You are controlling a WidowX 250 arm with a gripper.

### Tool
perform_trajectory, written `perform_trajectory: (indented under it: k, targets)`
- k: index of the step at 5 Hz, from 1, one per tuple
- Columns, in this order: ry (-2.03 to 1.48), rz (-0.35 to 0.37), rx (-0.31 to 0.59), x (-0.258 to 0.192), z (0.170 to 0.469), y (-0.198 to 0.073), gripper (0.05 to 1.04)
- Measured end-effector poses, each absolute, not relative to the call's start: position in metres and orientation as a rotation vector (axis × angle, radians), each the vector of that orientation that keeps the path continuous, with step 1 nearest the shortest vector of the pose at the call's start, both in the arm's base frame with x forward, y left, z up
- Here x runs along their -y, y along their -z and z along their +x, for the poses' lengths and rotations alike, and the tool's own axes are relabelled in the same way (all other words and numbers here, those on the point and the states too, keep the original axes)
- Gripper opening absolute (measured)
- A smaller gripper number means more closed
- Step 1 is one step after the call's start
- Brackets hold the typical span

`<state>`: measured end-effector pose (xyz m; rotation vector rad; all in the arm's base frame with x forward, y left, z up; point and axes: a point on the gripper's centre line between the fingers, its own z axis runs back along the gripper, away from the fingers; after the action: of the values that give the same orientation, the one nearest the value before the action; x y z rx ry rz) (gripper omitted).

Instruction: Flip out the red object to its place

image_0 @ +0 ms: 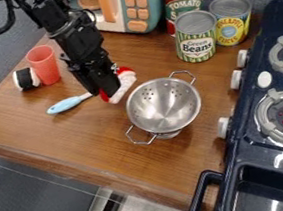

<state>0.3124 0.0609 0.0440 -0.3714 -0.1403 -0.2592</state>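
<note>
My gripper hangs low over the middle of the wooden counter, just left of the metal colander. Right at its tip is a soft red and white object, tilted, with red showing on both sides of the gripper; its hold on the object cannot be made out. Farther left, a red cup stands on the counter, apart from the gripper.
A two-handled metal colander stands close right of the red and white object. Left lie a light-blue utensil and a black-and-white roll. Several cans, including the green beans can, stand behind. The dark stove borders the right.
</note>
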Motion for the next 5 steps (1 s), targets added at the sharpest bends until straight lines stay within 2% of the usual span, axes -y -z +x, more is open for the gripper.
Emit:
perform_trajectory:
  k: [1, 2, 3, 4, 5]
  targets:
    - [0.199, -0.532, 0.072, -0.063, 0.313, -0.035, 0.523]
    - [0.145, -0.574, -0.004, -0.067, 0.312, -0.027, 0.523]
    - [0.113, -0.574, -0.052, -0.069, 0.308, -0.023, 0.596]
    - [0.088, -0.513, -0.099, -0.075, 0.304, -0.018, 0.757]
    - [0.085, -0.505, -0.106, -0.074, 0.305, -0.018, 0.993]
